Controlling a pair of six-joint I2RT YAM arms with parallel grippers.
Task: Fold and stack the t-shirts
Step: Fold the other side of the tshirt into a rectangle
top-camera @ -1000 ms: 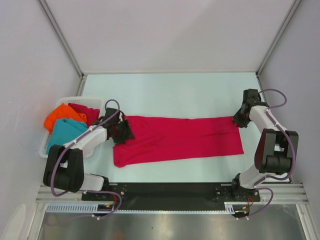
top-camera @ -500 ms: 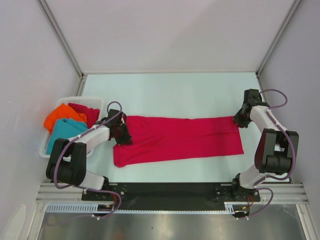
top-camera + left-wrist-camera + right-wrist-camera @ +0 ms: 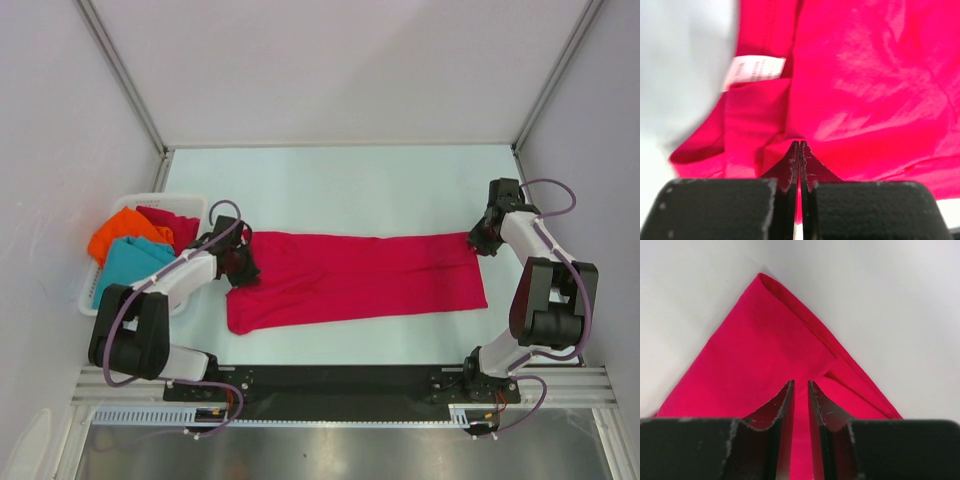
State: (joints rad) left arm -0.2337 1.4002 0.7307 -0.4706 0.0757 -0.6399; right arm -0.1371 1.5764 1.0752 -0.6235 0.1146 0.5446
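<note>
Clenched on shirt (image 3: 360,280) end with left hand (image 3: 800,146), right hand (image 3: 800,384) hovering over the other end; risk of slipping off thin frame-right corner under uneven pull once gripped.

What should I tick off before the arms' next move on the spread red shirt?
1. Grip of left gripper on red shirt: ok, the shut fingers pinch a fold near the label.
2. Grip of right gripper on the far right corner: not yet, cloth lies below nearly closed jaws.
3. Shirt flat on table: ok, one long strip with slight wrinkles at the left end.
4. Both grips on matching edges: not yet, the right gripper holds nothing.
5. Left arm clear of basket: cannot tell, they run close together.
</note>
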